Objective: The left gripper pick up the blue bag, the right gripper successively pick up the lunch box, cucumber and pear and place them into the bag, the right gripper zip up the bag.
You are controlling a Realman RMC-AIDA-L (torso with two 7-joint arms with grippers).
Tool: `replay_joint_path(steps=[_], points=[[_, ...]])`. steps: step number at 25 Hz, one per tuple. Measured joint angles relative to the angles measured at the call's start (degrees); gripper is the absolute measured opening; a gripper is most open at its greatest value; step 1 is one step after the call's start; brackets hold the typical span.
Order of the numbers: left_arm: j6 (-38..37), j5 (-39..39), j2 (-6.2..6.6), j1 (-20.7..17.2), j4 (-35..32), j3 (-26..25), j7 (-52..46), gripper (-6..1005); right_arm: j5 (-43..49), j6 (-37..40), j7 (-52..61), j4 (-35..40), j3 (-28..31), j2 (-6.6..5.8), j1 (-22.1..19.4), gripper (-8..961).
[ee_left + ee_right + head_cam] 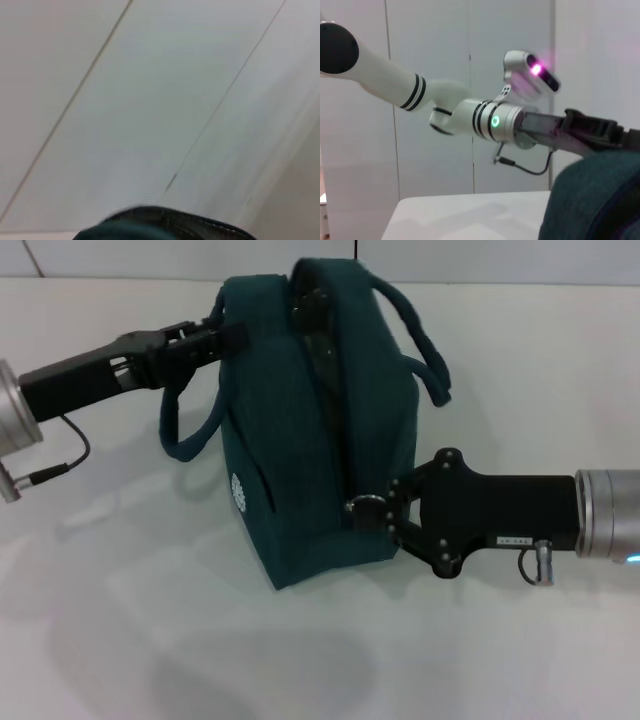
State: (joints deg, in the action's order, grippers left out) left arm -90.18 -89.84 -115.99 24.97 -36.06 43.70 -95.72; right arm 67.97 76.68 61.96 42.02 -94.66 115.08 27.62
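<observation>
The blue bag (285, 440) stands tilted on the white table, its round white logo (238, 492) facing me. My left gripper (228, 336) is opening at the bag's upper far-left edge, beside a rope handle (180, 440). My right gripper (383, 512) is at the bag's near right corner, shut on the silver ring zipper pull (360, 505). The zipper line (335, 410) runs along the top and looks open along much of its length. The lunch box, cucumber and pear are out of view. The left wrist view shows only a sliver of the bag (165, 225).
The white table (120, 640) spreads around the bag, with a pale wall behind. A cable (60, 465) hangs from the left wrist. In the right wrist view the left arm (495, 121) reaches to the bag (595, 200), below its own wrist camera.
</observation>
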Motion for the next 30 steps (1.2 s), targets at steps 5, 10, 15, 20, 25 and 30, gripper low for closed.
replay_joint_path(steps=[5,10,15,20,25,30], points=[[-0.25,3.78,-0.42,-2.7,1.56,-0.02,6.41,402,-0.01,0.02,-0.79,0.25,1.26,0.04,0.67,11],[-5.27,8.72,-1.01,-5.79,2.95,-0.03,13.52,641,0.88,-0.01,-0.81,0.04,1.32,0.08,2.28,11],[-7.92,9.24,-1.79,-7.9,4.42,0.22,18.18,651,0.49,0.11,-1.08,0.19,2.03,0.23,2.92,11],[-9.26,8.29,-3.27,-10.1,7.94,0.51,24.84,650,-1.25,3.64,-2.08,0.24,5.79,0.79,3.0,11],[-10.15,7.4,-3.59,-10.8,12.83,1.24,30.21,648,-3.57,4.0,-2.66,-0.17,5.97,0.72,4.29,11],[-10.19,6.51,-3.74,-11.16,14.58,3.99,32.72,647,-4.15,1.74,-2.98,-0.49,5.99,0.93,6.18,11]])
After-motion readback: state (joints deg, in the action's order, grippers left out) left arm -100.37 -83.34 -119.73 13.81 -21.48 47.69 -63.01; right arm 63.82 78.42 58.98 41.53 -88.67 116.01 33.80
